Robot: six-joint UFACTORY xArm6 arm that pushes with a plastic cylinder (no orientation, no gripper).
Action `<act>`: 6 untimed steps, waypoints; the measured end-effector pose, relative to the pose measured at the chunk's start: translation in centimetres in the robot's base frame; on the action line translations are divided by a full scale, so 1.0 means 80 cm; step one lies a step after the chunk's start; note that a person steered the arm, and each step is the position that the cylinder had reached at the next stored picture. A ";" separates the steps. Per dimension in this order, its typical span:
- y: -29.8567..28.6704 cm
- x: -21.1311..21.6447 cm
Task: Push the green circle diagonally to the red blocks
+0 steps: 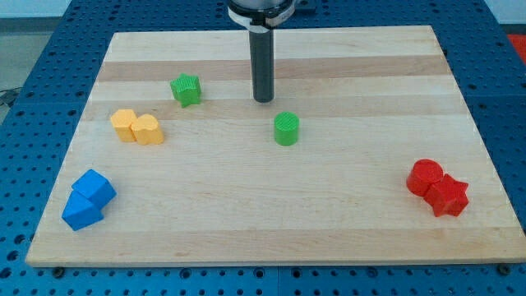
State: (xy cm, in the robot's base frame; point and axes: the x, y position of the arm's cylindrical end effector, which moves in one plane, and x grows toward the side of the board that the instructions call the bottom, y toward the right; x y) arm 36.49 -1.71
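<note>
Your green circle (286,129) stands upright, its round axis vertical, so it faces no particular way. It sits well apart from the red blocks (438,188), toward the view's upper left of them. My tip (263,100) hangs vertical just above-left of the circle, holding nothing and not touching it.

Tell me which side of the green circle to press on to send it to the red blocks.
Press the upper-left side of the green circle, since the red blocks lie toward the view's lower right. My tip is just above and slightly left of it, not touching. Its round wall can slip sideways, so I'd aim through its centre.
</note>
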 end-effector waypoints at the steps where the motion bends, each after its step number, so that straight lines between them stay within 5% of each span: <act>1: -0.001 0.042; 3: 0.017 0.098; 6: 0.138 0.155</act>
